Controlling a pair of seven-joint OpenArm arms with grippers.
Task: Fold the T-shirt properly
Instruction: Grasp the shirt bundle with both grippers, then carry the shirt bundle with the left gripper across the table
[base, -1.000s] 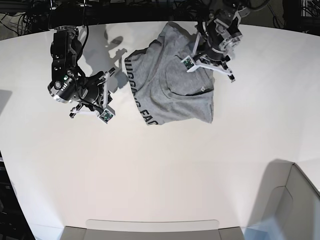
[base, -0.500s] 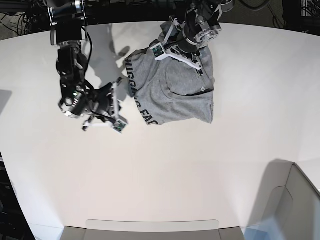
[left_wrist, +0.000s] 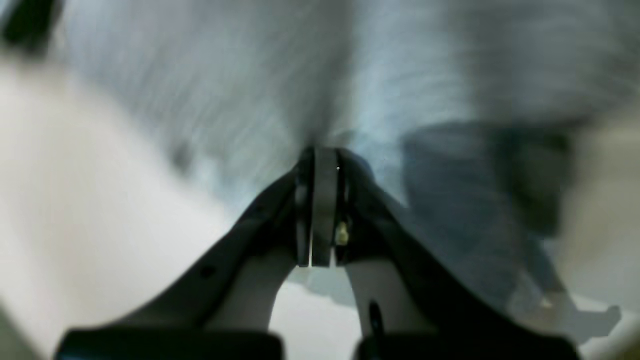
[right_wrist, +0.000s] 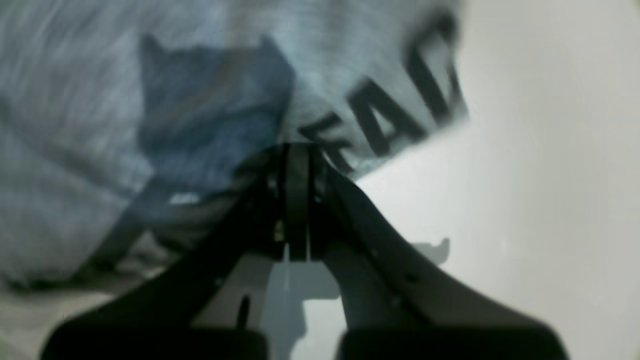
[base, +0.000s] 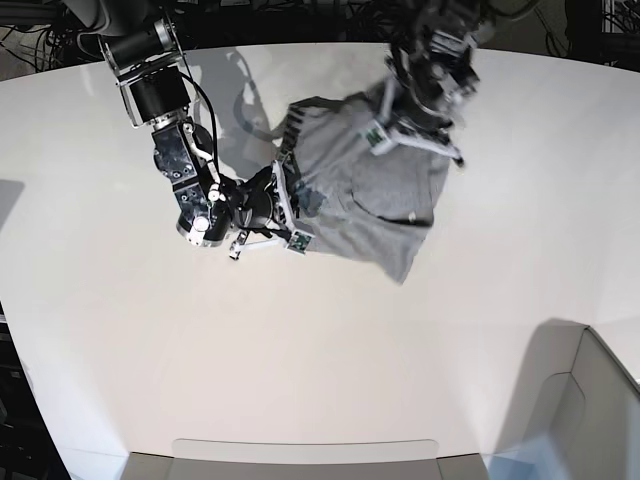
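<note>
The heather-grey T-shirt (base: 385, 195) lies bunched at the back of the white table (base: 300, 350), tapering to a point toward the front. Black lettering (right_wrist: 395, 125) runs along its edge. In the base view my left gripper (base: 415, 145) is over the shirt's upper right. The left wrist view shows that gripper (left_wrist: 320, 150) shut, with cloth (left_wrist: 225, 100) gathered at its tip. My right gripper (base: 300, 205) is at the shirt's left edge. It is also shut (right_wrist: 297, 150), its tip against the lettered edge, and no cloth shows between its fingers.
A grey bin (base: 600, 400) stands at the front right corner. A shallow tray edge (base: 300, 455) runs along the table's front. Dark cables and arm bases (base: 300, 15) line the back edge.
My right arm swung from the bare table across to the shirt's left edge. My left gripper went left, then back right. The shirt shifted right and its lower corner now points forward.
</note>
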